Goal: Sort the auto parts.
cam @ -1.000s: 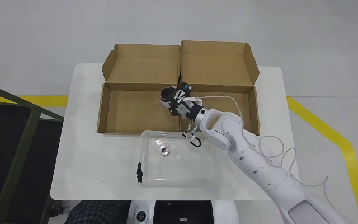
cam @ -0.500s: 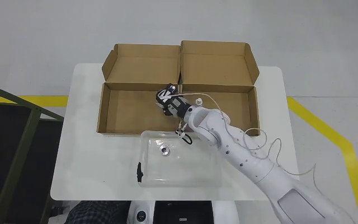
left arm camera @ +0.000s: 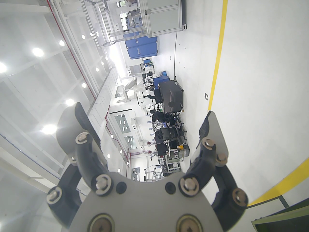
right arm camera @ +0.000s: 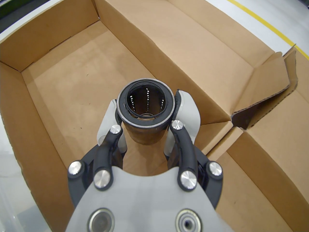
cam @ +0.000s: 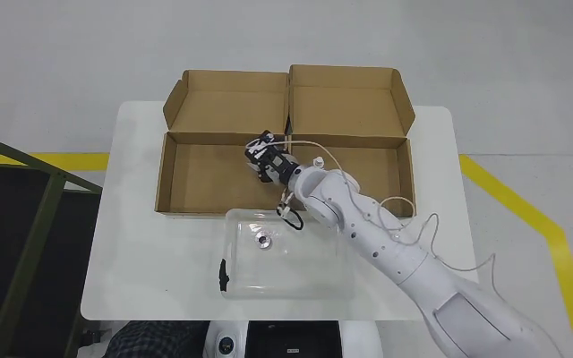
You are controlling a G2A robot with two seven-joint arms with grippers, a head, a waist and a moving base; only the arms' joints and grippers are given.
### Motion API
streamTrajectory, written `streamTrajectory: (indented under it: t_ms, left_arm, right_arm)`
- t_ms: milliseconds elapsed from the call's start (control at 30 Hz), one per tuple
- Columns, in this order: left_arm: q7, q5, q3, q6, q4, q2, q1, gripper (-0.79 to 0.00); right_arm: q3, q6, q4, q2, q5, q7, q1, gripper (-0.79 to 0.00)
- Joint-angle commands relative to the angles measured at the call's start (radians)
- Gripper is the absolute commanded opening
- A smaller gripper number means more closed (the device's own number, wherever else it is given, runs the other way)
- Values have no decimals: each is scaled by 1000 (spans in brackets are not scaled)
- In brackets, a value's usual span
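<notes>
Right jaws clamped; left jaws spread wide

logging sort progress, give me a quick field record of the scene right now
right gripper: shut on cylindrical bearing, above the left-hand cardboard box in the top view
left gripper: open, holding nothing
right-hand cardboard box: open, beside the first
clear tray: holds a small metal part; black part at its edge
</notes>
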Motion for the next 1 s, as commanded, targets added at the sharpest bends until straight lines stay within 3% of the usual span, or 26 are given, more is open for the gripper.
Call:
streamTrajectory:
  t_ms: [0, 367, 433, 500, 600, 733, 967]
  left_arm:
    - [0, 0, 0, 0, 0, 0, 0, 0]
    - [0, 0, 0, 0, 0, 0, 0, 0]
    - [0, 0, 0, 0, 0, 0, 0, 0]
    - [0, 0, 0, 0, 0, 0, 0, 0]
    - [0, 0, 0, 0, 0, 0, 0, 0]
    - [0, 0, 0, 0, 0, 0, 0, 0]
    - [0, 0, 0, 0, 0, 0, 0, 0]
  right_arm:
    - [0, -2, 9, -5, -1, 5, 4, -533]
    - [7, -17, 36, -28, -13, 30, 4, -397]
    - [9, -19, 35, -31, -17, 31, 0, -348]
    - [13, -22, 25, -32, -22, 35, -5, -228]
    - [23, -25, -9, -31, -45, 31, -18, -108]
    - [47, -35, -99, -20, -86, 29, -54, -34]
    - [102, -146, -282, 12, -138, 42, -147, 0]
